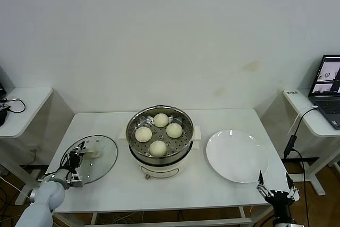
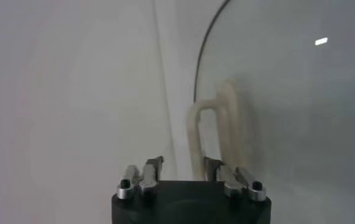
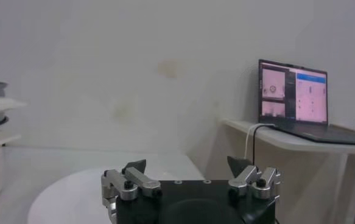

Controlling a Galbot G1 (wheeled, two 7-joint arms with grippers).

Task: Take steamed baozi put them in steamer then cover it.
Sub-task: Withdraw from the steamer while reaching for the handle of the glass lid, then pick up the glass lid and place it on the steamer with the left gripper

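Cover, a round clear glass lid [image 1: 95, 158] at the bench's left edge: left gripper [image 2: 183, 167] jaws straddle its cream-white handle [image 2: 217, 131], not visibly clamped. Centre the grip, then lift level. Right gripper [image 1: 276, 184] waits with jaws apart.

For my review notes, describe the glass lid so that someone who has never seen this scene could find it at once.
On the white table, the steel steamer sits in the middle with four buns inside. The cover lies flat to the steamer's left, where the left gripper is at its handle. Unlike the opaque white plate on the steamer's right, it is clear glass with a metal rim.

White wall [image 1: 170, 35], side desks [image 1: 24, 104], laptop [image 1: 328, 86].
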